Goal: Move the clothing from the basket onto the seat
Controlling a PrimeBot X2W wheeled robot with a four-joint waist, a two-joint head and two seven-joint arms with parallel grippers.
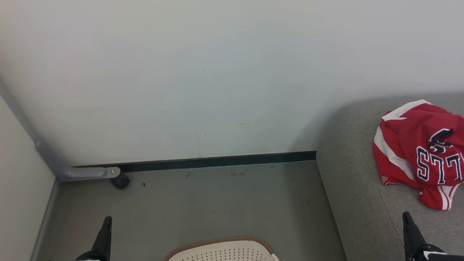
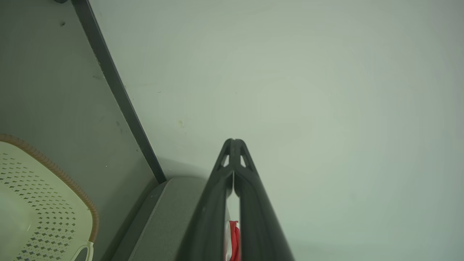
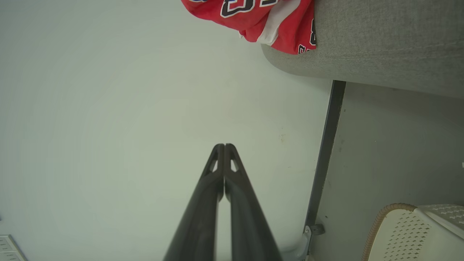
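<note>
Pale wall (image 1: 181, 72) meets grey floor (image 1: 217, 206) along a dark skirting strip (image 1: 217, 161); the basket (image 1: 221, 251), perforated and brown-rimmed, sits on the floor at the head view's lower edge; the seat (image 1: 355, 174) stands at the right, against the wall. The clothing (image 1: 409, 152), a crumpled red jersey with white stripes and dark letters, lies on the seat, well apart from the basket. Left gripper (image 1: 107, 219) and right gripper (image 1: 406, 215) each have fingers pressed together, empty, tips toward the wall; the right one hangs over the seat, near the clothing.
</note>
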